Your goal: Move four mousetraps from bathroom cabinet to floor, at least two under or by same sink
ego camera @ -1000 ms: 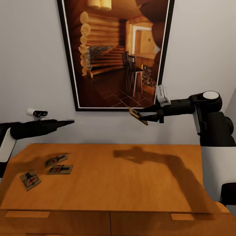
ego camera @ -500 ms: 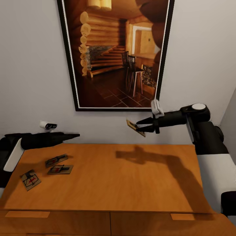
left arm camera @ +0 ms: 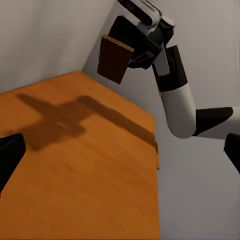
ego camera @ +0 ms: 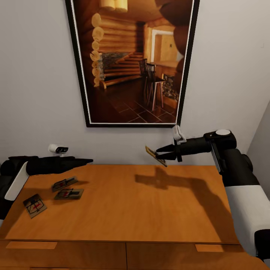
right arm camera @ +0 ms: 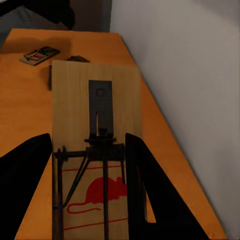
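— Where is the trap that the right gripper (ego camera: 162,153) has?

— Between its fingers, up in the air over the rear part of the cabinet (ego camera: 123,210) top, close to the wall. The held mousetrap (ego camera: 156,156) sticks out past the fingertips, tilted. In the right wrist view the same piece (right arm camera: 95,150) lies lengthwise between the two dark fingers (right arm camera: 142,180), spring bar and red mouse print facing the camera; the fingers are clamped on its long edges.

— And the left gripper (ego camera: 84,161)?

— It reaches out level over the cabinet's left rear corner, touching nothing. Whether its fingers are apart or together, I cannot tell from the head view; in its own wrist view two dark tips sit at opposite edges, with the bare wood between.

— The other traps?

— Three mousetraps lie flat on the left part of the top: one (ego camera: 64,183) just below the left gripper, a second (ego camera: 68,194) just beside it, a third (ego camera: 34,205) nearer the front-left edge.

— Anything changed?

— Since half a second ago the right arm has dropped slightly with its trap, and the left arm has too. The three lying traps have not moved.
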Robot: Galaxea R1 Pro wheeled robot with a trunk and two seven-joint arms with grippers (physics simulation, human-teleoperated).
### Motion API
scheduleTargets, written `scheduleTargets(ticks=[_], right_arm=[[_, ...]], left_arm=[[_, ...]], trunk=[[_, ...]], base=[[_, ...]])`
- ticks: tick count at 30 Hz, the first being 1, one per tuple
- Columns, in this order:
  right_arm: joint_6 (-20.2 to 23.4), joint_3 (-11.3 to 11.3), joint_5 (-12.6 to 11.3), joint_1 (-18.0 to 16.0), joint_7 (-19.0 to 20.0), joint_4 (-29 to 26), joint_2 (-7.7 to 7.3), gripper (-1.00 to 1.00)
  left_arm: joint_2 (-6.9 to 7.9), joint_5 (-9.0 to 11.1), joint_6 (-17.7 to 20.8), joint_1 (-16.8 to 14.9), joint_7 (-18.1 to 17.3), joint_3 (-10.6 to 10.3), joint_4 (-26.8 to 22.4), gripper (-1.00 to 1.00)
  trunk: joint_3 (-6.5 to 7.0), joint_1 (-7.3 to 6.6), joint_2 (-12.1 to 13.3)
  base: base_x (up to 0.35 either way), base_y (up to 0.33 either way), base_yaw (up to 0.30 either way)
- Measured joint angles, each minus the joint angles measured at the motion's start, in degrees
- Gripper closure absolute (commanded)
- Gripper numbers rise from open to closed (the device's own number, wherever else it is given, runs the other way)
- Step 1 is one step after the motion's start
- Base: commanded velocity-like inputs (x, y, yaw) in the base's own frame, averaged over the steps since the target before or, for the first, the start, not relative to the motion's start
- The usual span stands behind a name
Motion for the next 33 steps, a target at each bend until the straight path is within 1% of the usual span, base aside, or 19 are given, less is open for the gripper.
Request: scheduleTargets(ticks=[4,5,6,10,12,13,16,17,18,21,22,23,24,25,26,28,29,31,33], right_arm=[[1.28,0.25,0.18,1.29,-0.01,0.0,0.21,1.0],[2.74,0.28,0.16,5.31,-0.03,0.0,0.23,1.0],[2.8,0.32,0.11,5.96,-0.03,0.0,0.27,1.0],[2.82,0.37,-0.17,5.98,-0.03,0.0,0.38,1.0],[2.82,0.43,-0.23,6.03,-0.03,0.01,0.43,1.0],[2.82,0.44,-0.23,6.03,-0.03,0.01,0.46,1.0],[2.82,0.47,-0.15,6.04,-0.03,0.02,0.73,1.0],[2.82,0.47,-0.14,6.04,-0.03,0.01,0.76,1.0],[2.82,0.47,-0.1,6.06,-0.03,0.03,0.8,1.0],[2.77,0.47,-0.02,6.12,-0.03,0.05,0.85,1.0],[2.75,0.47,0.0,6.13,-0.03,0.07,0.86,1.0],[2.74,0.47,0.05,6.13,-0.03,0.05,0.88,1.0],[2.74,0.47,0.07,6.13,-0.03,0.03,0.88,1.0],[2.74,0.47,0.06,6.14,-0.03,0.06,0.88,1.0],[2.74,0.48,0.05,6.13,-0.03,0.04,0.88,1.0],[2.74,0.48,0.03,6.13,-0.03,0.04,0.88,1.0],[2.74,0.48,0.02,6.13,-0.03,0.06,0.88,1.0],[2.74,0.48,0.02,6.13,-0.03,0.08,0.88,1.0],[2.74,0.48,0.01,6.13,-0.03,0.09,0.88,1.0]], left_arm=[[0.39,-0.01,0.16,-1.3,-0.03,0.0,-0.89,-1.0],[0.54,0.02,0.19,-2.14,-0.01,0.0,-0.94,-1.0],[0.87,-0.01,0.22,-2.5,0.01,0.0,-1.01,-1.0],[2.26,-0.07,0.26,-3.28,0.2,0.09,-1.18,-1.0],[5.08,0.0,0.37,-3.48,0.64,0.21,-1.38,-1.0],[5.79,0.01,0.38,-3.5,0.7,0.22,-1.41,-1.0],[10.24,0.12,0.49,-3.56,0.86,0.27,-1.74,-1.0],[11.12,0.13,0.5,-3.55,0.87,0.27,-1.82,-1.0],[12.83,0.18,0.51,-3.57,0.89,0.28,-1.97,-1.0],[19.0,0.36,0.56,-3.58,0.88,0.3,-2.43,-1.0],[21.9,0.43,0.53,-3.53,0.86,0.26,-2.6,-1.0],[25.44,0.43,0.48,-3.31,0.85,0.14,-2.7,-1.0],[27.3,0.42,0.48,-3.15,0.85,0.03,-2.73,-1.0],[30.44,0.51,0.56,-3.04,0.85,-0.15,-2.76,-1.0],[32.08,0.58,0.69,-2.93,0.86,-0.31,-2.78,-1.0],[34.53,0.64,0.89,-2.84,0.86,-0.84,-2.79,-1.0],[35.22,0.66,0.95,-2.81,0.87,-1.04,-2.79,-1.0],[35.61,0.68,1.07,-2.79,0.87,-1.13,-2.8,-1.0],[34.72,0.71,1.17,-2.9,0.87,-1.15,-2.86,-1.0]], trunk=[[0.0,0.0,0.0],[0.0,0.0,0.0],[0.0,0.0,0.0],[0.0,0.0,0.0],[0.0,0.0,0.0],[0.0,0.0,0.0],[0.0,0.0,0.0],[0.0,0.0,0.0],[0.0,0.0,0.0],[0.0,0.0,-0.01],[0.01,-0.01,-0.01],[0.01,-0.01,-0.01],[0.0,0.0,0.0],[0.01,-0.01,-0.01],[0.0,0.0,0.0],[0.0,0.0,0.0],[0.0,0.0,0.0],[0.0,0.0,0.0],[0.0,0.0,0.01]], base=[[0.0,0.0,0.0],[0.0,0.0,0.0],[0.0,0.0,0.0],[0.0,0.0,0.0],[0.0,0.0,0.0],[0.0,0.0,0.0],[0.0,0.0,0.0],[0.0,0.0,0.0],[0.0,0.0,0.0],[0.0,0.0,0.0],[0.0,0.0,0.0],[0.0,0.0,0.0],[0.0,0.0,0.0],[0.0,0.0,0.0],[0.0,0.0,0.0],[0.0,0.0,0.0],[0.0,0.0,0.0],[0.0,0.0,0.0],[0.0,0.0,0.0]])
